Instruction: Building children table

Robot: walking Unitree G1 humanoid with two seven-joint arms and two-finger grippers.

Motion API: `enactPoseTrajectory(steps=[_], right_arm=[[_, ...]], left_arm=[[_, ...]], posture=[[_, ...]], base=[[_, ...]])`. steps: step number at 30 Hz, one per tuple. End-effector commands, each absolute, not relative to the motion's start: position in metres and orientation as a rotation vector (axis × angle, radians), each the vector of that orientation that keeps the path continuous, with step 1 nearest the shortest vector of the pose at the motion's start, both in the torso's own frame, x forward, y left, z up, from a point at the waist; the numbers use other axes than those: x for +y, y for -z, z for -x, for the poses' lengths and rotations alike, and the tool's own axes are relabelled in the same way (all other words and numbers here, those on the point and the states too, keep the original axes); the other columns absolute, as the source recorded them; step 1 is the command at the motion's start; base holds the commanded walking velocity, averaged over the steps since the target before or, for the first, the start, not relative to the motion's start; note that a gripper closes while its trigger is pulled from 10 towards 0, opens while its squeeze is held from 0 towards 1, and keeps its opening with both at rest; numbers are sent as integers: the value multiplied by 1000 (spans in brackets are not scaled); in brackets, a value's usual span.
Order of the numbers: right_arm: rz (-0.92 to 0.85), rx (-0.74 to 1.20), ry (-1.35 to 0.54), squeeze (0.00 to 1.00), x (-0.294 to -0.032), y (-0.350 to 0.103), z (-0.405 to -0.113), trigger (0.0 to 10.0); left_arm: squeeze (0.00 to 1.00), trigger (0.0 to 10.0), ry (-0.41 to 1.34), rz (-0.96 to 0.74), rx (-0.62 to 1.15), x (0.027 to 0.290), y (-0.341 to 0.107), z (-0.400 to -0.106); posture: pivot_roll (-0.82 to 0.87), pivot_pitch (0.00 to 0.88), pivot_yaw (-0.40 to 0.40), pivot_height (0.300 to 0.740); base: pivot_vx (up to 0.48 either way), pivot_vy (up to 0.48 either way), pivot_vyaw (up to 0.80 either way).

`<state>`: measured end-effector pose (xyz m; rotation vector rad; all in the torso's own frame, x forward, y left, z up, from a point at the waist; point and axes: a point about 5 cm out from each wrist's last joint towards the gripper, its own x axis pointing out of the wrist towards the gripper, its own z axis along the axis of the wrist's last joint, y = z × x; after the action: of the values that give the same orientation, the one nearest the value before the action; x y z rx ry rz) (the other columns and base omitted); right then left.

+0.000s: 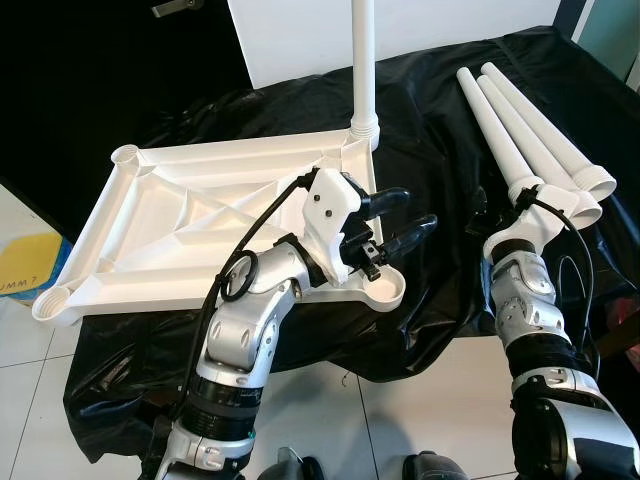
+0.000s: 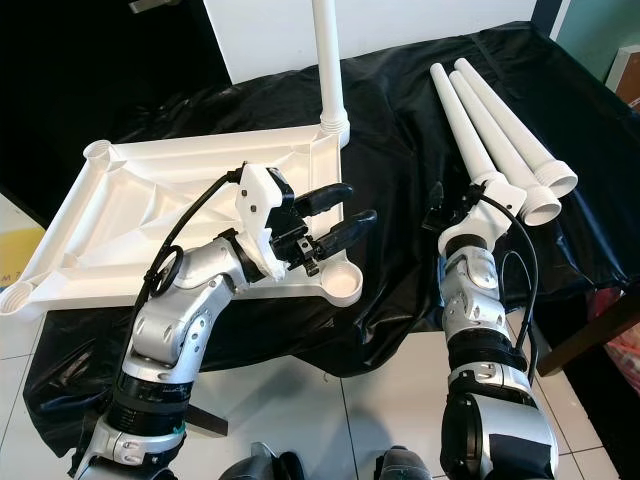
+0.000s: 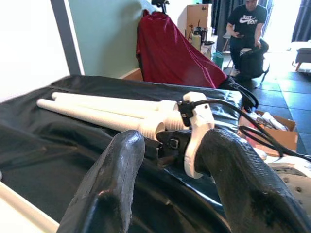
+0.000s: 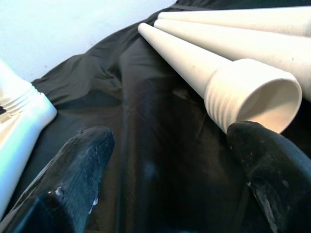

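I see the white table top (image 1: 200, 225) upside down on the black cloth (image 1: 440, 290), left of middle, one leg (image 1: 364, 70) standing in its far corner. Three loose legs (image 1: 530, 140) lie upper right. My left gripper (image 1: 400, 222) hovers wide open over the near corner. My right gripper (image 4: 170, 160), wide open too, is just short of a leg's threaded end. The left wrist view shows a person (image 3: 245, 34) sitting far back.

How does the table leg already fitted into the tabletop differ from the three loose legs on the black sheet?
The fitted leg stands upright in a corner socket of the upside-down tabletop; the loose legs lie flat, side by side, on the black sheet. The fitted leg's threaded end sits at the socket; the loose legs' threaded open ends are free, near the right hand. All are white, tapered plastic.
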<state>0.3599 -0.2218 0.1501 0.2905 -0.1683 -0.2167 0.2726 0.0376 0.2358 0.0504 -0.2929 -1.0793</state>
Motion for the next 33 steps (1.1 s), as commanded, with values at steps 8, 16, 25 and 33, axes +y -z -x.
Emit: enactPoseTrajectory(steps=[8, 16, 25, 33], right_arm=[[-308, -181, 246, 0, -220, -149, -362, 10000], [-308, -190, 277, 0, -222, -148, -361, 10000], [-292, -211, 372, 0, -235, -154, -363, 10000], [-259, -223, 371, 0, -236, -157, -365, 10000]], left_arm=[[0, 10000, 991, -49, -265, 44, -235, -270], [0, 10000, 987, -51, -250, 46, -234, -268], [0, 10000, 982, -48, -231, 47, -234, -266], [0, 10000, 981, -48, -224, 47, -234, -265]], posture=[[-48, 160, 120, 740], [-43, 176, 126, 740], [-42, 194, 134, 740], [-39, 200, 138, 740]], base=[[0, 0, 0], [0, 0, 0], [0, 0, 0], [0, 0, 0]])
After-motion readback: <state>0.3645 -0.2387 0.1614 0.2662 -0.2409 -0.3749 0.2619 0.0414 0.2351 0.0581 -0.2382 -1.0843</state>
